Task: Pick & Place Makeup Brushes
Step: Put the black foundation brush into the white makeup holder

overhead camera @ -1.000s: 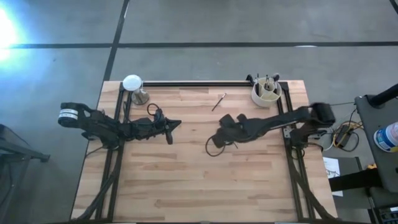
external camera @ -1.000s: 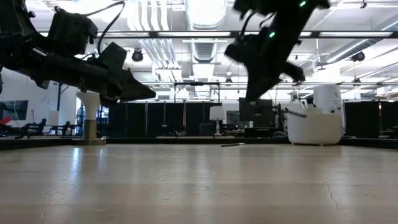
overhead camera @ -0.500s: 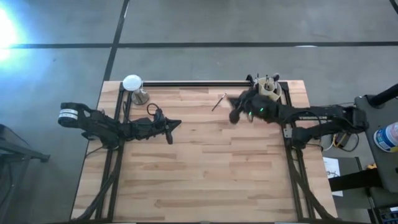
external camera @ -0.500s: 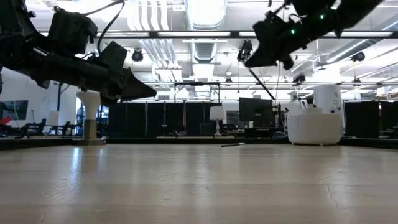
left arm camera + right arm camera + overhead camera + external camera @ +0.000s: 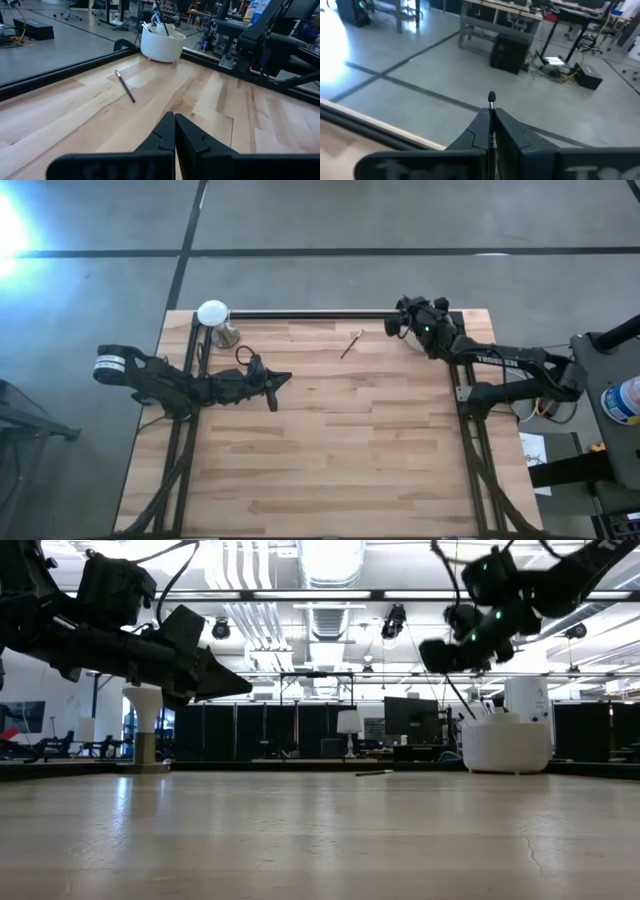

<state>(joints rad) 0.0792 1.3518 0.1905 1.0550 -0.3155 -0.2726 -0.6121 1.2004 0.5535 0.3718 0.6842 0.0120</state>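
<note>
One thin dark makeup brush is laid flat and slanted on the wooden table, apart from the rest. Several brushes are stood upright in a white ribbed cup at the far right corner. Another brush, small-tipped, is pinched between the right gripper fingers above that cup.

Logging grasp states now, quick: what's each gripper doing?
Left gripper: shut, empty, above the table.
Right gripper: shut on a makeup brush, over the white cup.

Pale striped wood table, white ribbed cup, dark brush.
</note>
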